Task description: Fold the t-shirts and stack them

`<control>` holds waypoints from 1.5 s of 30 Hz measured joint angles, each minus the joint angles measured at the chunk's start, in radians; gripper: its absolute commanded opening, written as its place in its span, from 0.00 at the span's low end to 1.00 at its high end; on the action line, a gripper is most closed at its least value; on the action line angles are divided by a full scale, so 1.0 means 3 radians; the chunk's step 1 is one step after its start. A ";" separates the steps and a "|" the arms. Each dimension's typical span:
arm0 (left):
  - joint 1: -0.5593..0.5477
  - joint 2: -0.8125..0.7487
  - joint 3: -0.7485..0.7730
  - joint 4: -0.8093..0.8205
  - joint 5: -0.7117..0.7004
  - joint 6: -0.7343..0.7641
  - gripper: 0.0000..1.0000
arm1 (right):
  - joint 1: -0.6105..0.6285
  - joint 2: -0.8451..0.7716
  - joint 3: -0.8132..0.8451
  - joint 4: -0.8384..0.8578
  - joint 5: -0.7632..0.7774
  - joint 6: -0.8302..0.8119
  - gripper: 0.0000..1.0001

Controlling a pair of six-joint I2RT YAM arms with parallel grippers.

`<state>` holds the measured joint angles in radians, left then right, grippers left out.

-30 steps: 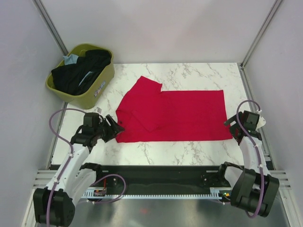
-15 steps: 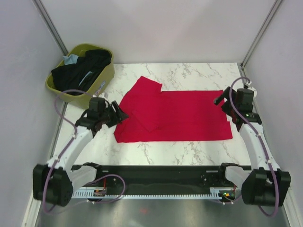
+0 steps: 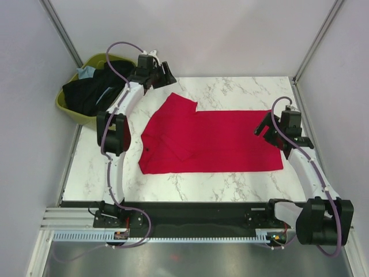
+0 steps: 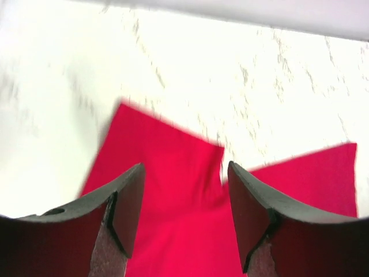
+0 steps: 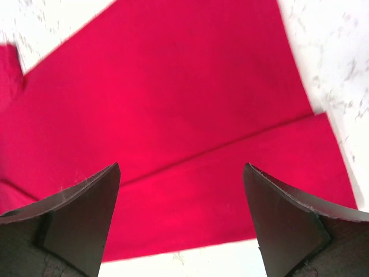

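- Red t-shirt (image 3: 207,141) flat on desk (image 3: 242,89), unheld.
- Left arm (image 3: 131,95) swung from shirt's left edge to its far sleeve; jaws open.
- Right arm (image 3: 302,164) over shirt's right edge, jaws open; fold pending.

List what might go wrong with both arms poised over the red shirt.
1. The left gripper hangs open over the far sleeve of the red t-shirt and may bunch it instead of lifting it flat.
2. The right gripper is open over a layered edge and might catch only the top layer.
3. The left arm, stretched beside the basket, could nudge it.
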<state>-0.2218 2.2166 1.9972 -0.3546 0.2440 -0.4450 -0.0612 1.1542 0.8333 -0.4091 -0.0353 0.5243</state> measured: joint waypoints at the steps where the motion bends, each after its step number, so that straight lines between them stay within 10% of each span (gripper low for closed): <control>1: 0.0006 0.0220 0.0289 -0.0019 0.0050 0.0048 0.68 | 0.0010 -0.0060 -0.0066 -0.0018 -0.0036 -0.0023 0.95; 7: 0.0069 0.1181 0.1241 -0.0072 0.0328 0.0144 0.70 | 0.0084 -0.0540 -0.0303 -0.0107 -0.0249 -0.0135 0.95; 23: 0.0186 0.1648 0.1319 0.0234 0.0563 -0.0351 0.64 | 0.0104 -0.0603 -0.0421 -0.0109 -0.0393 -0.0183 0.95; 34: 0.0038 0.1728 0.1312 0.0243 0.0633 -0.0463 0.02 | 0.0104 -0.0603 -0.0421 -0.0111 -0.0390 -0.0192 0.95; 45: 0.0047 0.1724 0.1265 0.0309 0.0685 -0.0470 0.02 | 0.0104 -0.0582 -0.0532 -0.0109 -0.0381 -0.0189 0.94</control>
<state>-0.2077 2.7338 2.3768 -0.2619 0.4496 -0.5861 -0.0299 0.9794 0.6739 -0.4419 -0.1497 0.4675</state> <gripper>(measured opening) 0.027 0.947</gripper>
